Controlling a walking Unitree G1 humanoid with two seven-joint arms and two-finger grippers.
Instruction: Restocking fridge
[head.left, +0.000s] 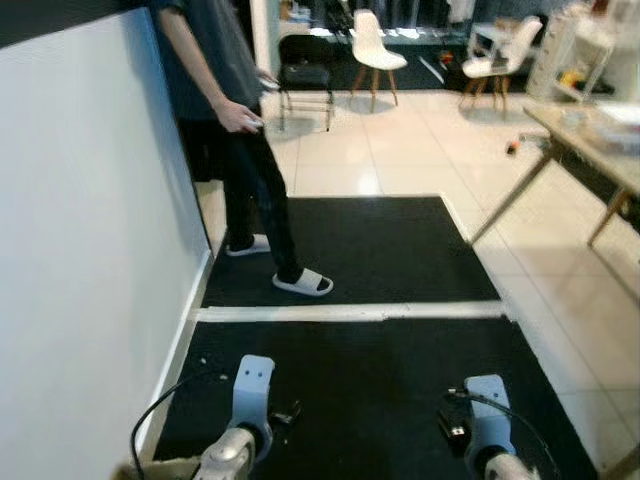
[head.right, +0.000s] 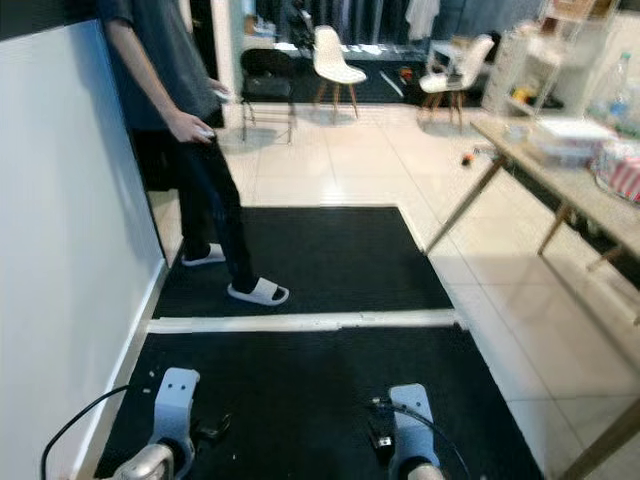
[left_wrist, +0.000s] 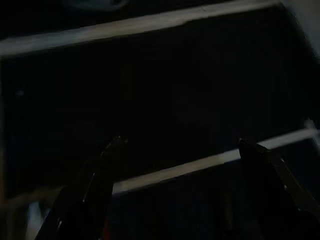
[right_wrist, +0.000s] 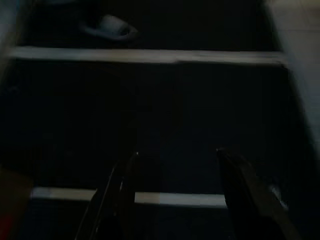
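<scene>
I look down at a black floor mat (head.left: 360, 390) crossed by a white strip (head.left: 350, 312), with a second black mat (head.left: 350, 250) beyond it. Both my arms hang low over the near mat, at its near edge. My left gripper (left_wrist: 182, 150) points at the dark mat; its two black fingers stand spread apart with nothing between them. My right gripper (right_wrist: 175, 160) hangs the same way, fingers parted and empty, and past them I can make out the white strip and a pale slipper (right_wrist: 107, 27). A white wall (head.left: 90, 250) runs along the mats' left edge. A person (head.left: 225, 130) in dark clothes stands on the far mat near that wall, holding something small in one hand (head.left: 240, 118). A table (head.right: 560, 190) stands on the tiles off the mats' right edge, white chairs (head.left: 375, 50) farther back. I cannot make out a fridge anywhere.
</scene>
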